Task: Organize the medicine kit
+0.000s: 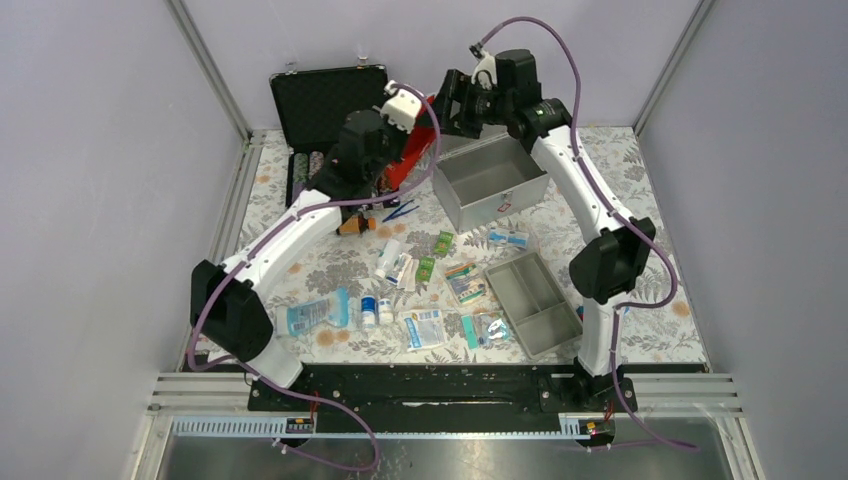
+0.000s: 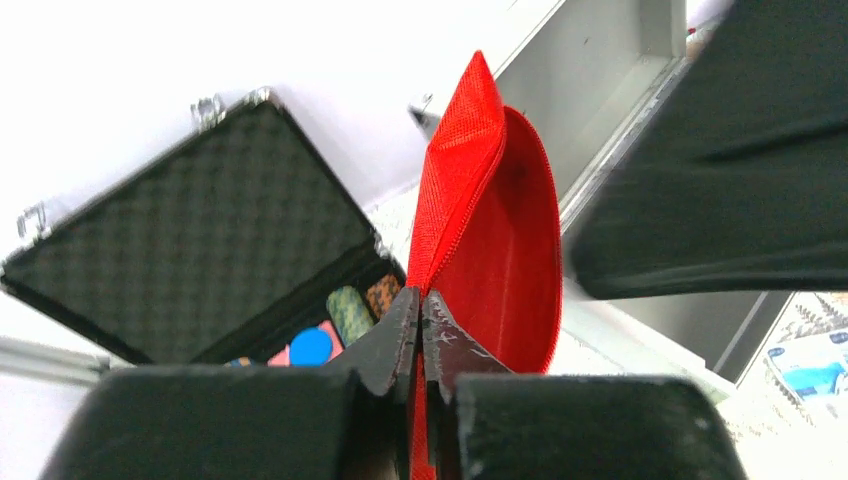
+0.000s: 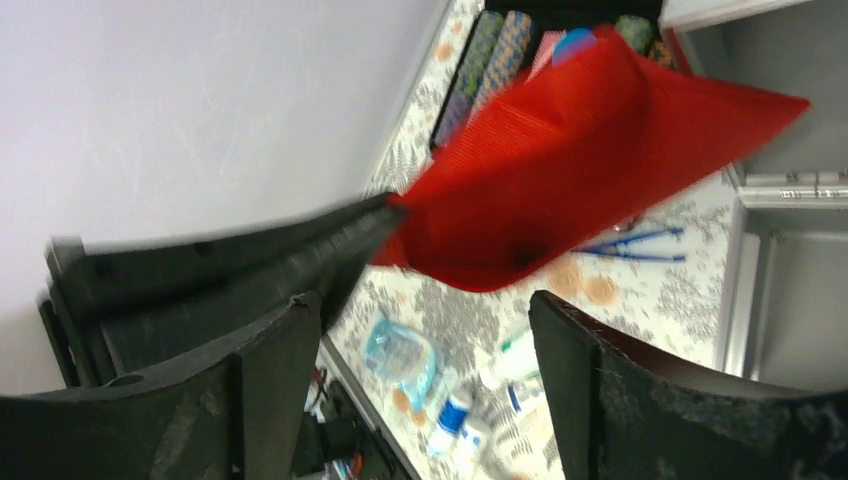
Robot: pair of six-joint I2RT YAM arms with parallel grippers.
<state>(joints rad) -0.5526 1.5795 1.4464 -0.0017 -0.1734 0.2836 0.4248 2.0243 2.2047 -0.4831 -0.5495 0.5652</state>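
Medicine kit tray [image 1: 530, 300] lies nearest, at 4 o'clock on the table [image 1: 660, 320], beside the right arm and well apart from both grippers. Packets [image 1: 425, 328] and bottles [image 1: 369, 312] are scattered from 6 to 8 o'clock, with more packets toward the middle and a blue tool [image 1: 400, 212] beyond them. The box [image 1: 492, 190] stands open at 1 o'clock. It sits at 5 o'clock from the right gripper [image 1: 450, 105], which hangs near its far left corner with jaws spread wide and nothing between them. The left gripper [image 2: 420, 300] is clenched on the edge of a red pouch [image 2: 500, 220], held up at 11 o'clock just left of the box, facing the right gripper's open fingers. Farthest, at 10 o'clock, a black case [image 1: 325, 105] stands lid up, chips [image 1: 305, 175] in its base.
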